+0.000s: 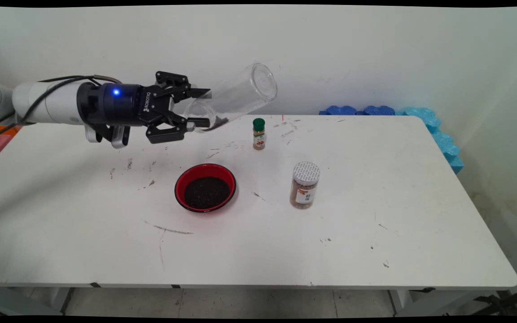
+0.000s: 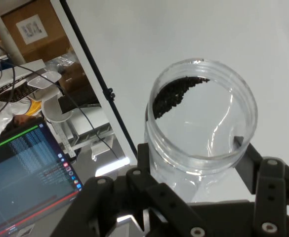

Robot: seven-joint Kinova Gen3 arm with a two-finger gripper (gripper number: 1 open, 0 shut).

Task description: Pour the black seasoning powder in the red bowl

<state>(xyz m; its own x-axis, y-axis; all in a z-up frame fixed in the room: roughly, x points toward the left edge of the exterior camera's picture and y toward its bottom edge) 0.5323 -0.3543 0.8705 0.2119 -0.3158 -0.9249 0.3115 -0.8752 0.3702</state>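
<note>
Above the table's left rear, the black two-finger gripper [image 1: 198,107] clamps a clear cylindrical plastic jar [image 1: 236,96], tilted with its closed base raised toward the wall. Its mouth end is partly masked by the fingers [image 2: 245,160]; a little dark granular residue clings inside, perhaps seeds. On the white table [image 1: 375,215] below sits a red bowl of dark grains [image 1: 205,187]. Behind it, well apart, stands a small green-capped spice bottle [image 1: 259,133], its label unreadable. A white-lidded brown jar [image 1: 304,185] stands right of the bowl. Blue foam blocks [image 1: 429,121] edge the far right corner.
</note>
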